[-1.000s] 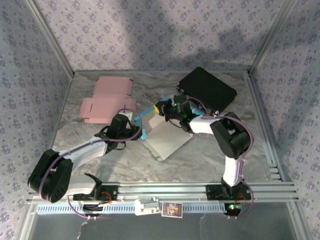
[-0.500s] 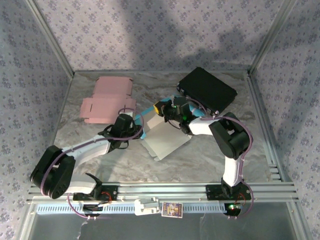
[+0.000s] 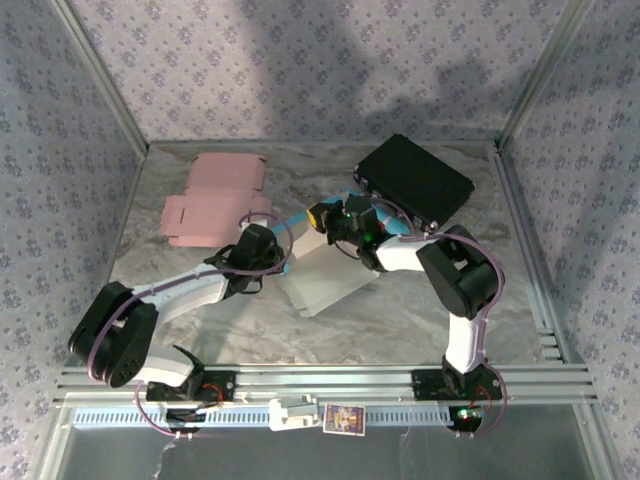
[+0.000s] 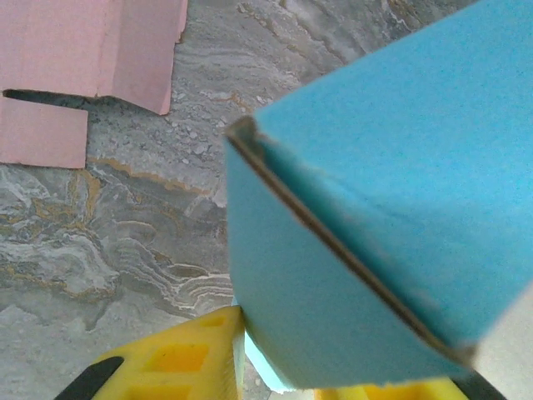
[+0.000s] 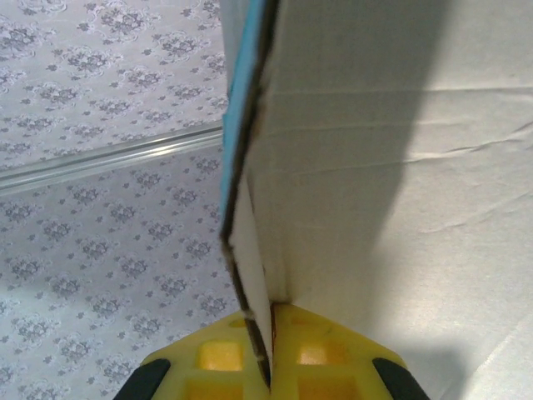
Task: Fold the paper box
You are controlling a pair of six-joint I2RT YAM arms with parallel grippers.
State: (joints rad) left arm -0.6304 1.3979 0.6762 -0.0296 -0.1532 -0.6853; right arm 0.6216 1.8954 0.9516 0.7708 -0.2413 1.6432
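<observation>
Working the first wall fold, as I read it: the paper box (image 3: pixel 335 280) sits mid-surface (image 3: pixel 400 325) between my two arms, white inside face up and blue outside turned down and toward the left arm. My right gripper (image 3: pixel 314 219) is clamped on the far edge of the carton; on its wrist view the card edge (image 5: pixel 250 275) runs straight down into the pinched yellow fingers (image 5: pixel 225 358). My left gripper (image 3: pixel 280 260) has its jaws on either side of the blue side panel (image 4: pixel 375 208), but I cannot tell whether they actually pinch it.

From above, the blank's long axis looks to run diagonally, near-left to far-right, with the far-left edge lifted off the surface and the near part lying flat. The blue panel already stands at an angle along a crease.

Next, I judge, the left side needs a firm hold on that flap and a push inward along the crease while the right holds steady.
</observation>
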